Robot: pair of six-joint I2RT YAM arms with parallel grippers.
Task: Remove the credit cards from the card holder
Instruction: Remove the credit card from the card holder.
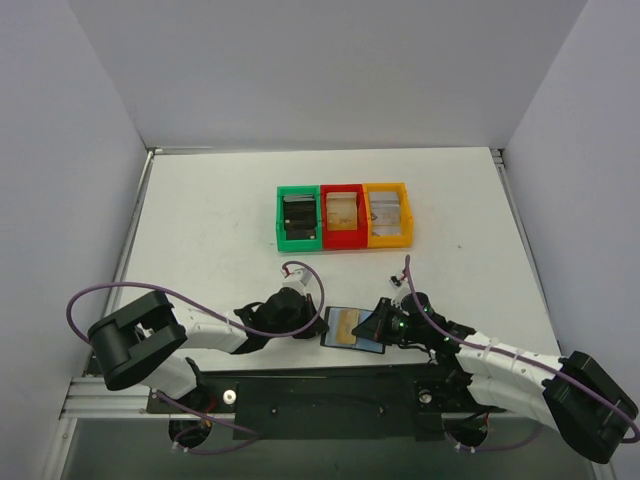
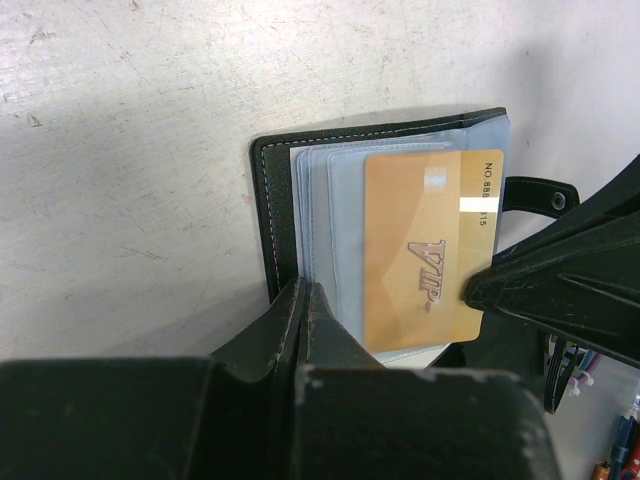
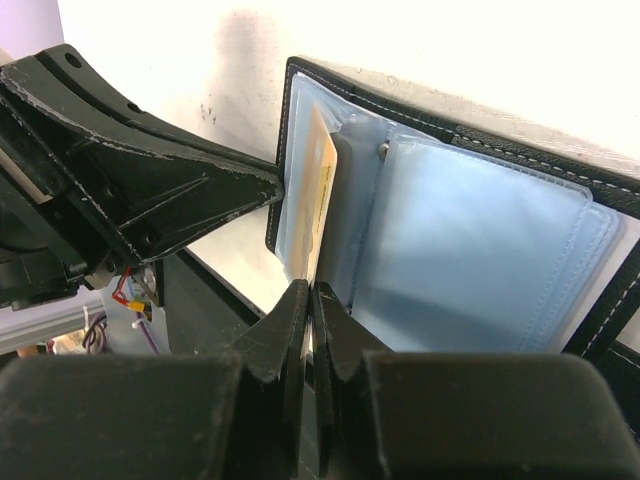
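Three small open plastic bins sit in a touching row at mid-counter: green bin (image 1: 281, 215) on the left, red bin (image 1: 342, 188) in the middle, yellow bin (image 1: 406, 215) on the right. Contents: black stack (image 1: 298, 218), tan stack (image 1: 342, 212), grey stack (image 1: 386, 212), in that order. White counter (image 1: 220, 230), scuffed, with pale walls on three sides.

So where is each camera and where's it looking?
Top: above and behind, looking down at the table; left arm and right arm show.
Left wrist: on its arm, looking down past the left gripper at the card holder.
Right wrist: on its arm, looking past the right gripper, shut on the gold card.
Shared by both wrists: card holder and gold card.
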